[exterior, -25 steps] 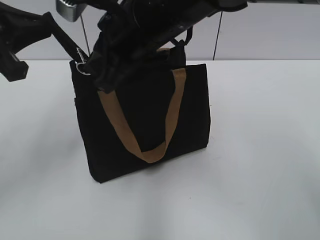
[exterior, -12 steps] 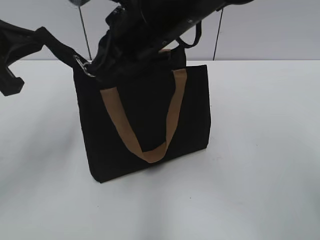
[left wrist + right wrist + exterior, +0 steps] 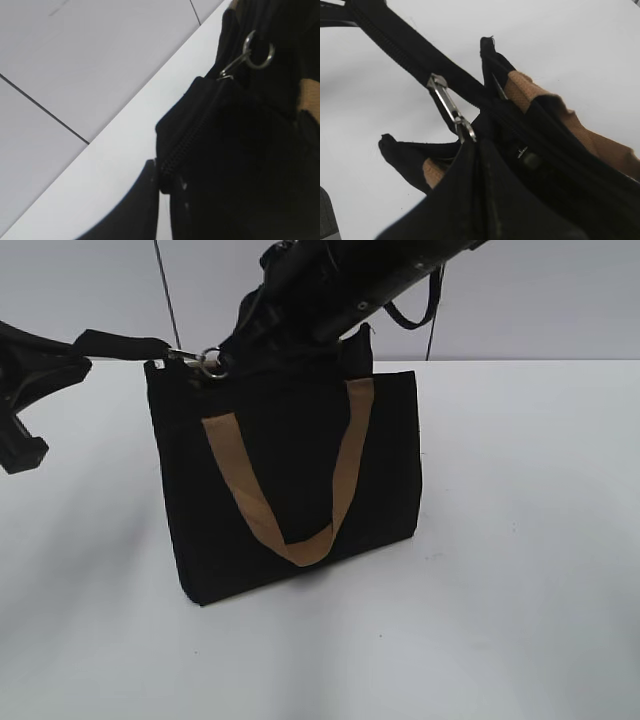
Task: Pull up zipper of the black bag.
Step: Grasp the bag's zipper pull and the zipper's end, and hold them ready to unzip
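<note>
On the white table (image 3: 520, 570) stood the boxy black fabric bag (image 3: 290, 480) with tan-brown webbing handles, upright, a little left of the middle in the exterior view. One handle hung down over its front face in a loop.

We reached with both our arms to the top edge of this bag. Our left gripper (image 3: 162, 175) came from the left side and was closed on the black fabric tail at the end of the zip track; this tail was stretched almost level between the gripper and the bag's left top corner. Our right gripper (image 3: 470, 145) came down from above, across the middle, and its jaws were pressed together on the ring end of the pull tab.

The small silvery metal zipper slider (image 3: 438, 81), with its pull tab, sat near the left top corner of the bag (image 3: 210, 364). In the right wrist view the two sides of the mouth behind the slider were apart and a tan handle showed between them, while the track toward the left gripper looked joined.

We judged that the task was at its beginning or not far into it: both grips were made, but most of the mouth remained to be closed. How much of the track was closed we could not tell exactly.
</note>
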`<action>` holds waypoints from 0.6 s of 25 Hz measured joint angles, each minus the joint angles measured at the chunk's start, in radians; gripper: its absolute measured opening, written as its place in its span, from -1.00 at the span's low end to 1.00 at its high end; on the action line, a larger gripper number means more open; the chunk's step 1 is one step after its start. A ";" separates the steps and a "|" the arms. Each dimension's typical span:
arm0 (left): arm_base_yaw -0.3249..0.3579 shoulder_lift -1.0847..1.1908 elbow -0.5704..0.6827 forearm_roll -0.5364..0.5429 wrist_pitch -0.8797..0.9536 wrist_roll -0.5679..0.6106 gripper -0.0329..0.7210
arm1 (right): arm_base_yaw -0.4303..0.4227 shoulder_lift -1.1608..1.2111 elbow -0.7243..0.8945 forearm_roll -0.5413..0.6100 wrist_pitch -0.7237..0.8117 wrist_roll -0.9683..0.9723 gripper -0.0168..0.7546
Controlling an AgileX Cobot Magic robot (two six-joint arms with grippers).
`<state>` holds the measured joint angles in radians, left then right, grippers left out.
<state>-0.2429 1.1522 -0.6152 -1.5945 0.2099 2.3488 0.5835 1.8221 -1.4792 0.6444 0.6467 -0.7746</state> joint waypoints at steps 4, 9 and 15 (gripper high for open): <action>-0.001 0.000 0.000 0.000 -0.051 0.000 -0.85 | -0.003 0.000 0.000 0.003 0.001 0.000 -0.96; -0.001 0.000 0.010 0.000 -0.098 0.000 -0.85 | -0.003 0.000 0.000 0.003 0.001 0.000 -0.96; -0.001 0.000 0.053 -0.001 -0.124 0.000 -0.85 | -0.003 0.000 0.000 0.000 -0.011 0.000 -0.96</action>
<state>-0.2441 1.1522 -0.5625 -1.5955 0.0861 2.3488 0.5804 1.8221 -1.4792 0.6444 0.6360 -0.7746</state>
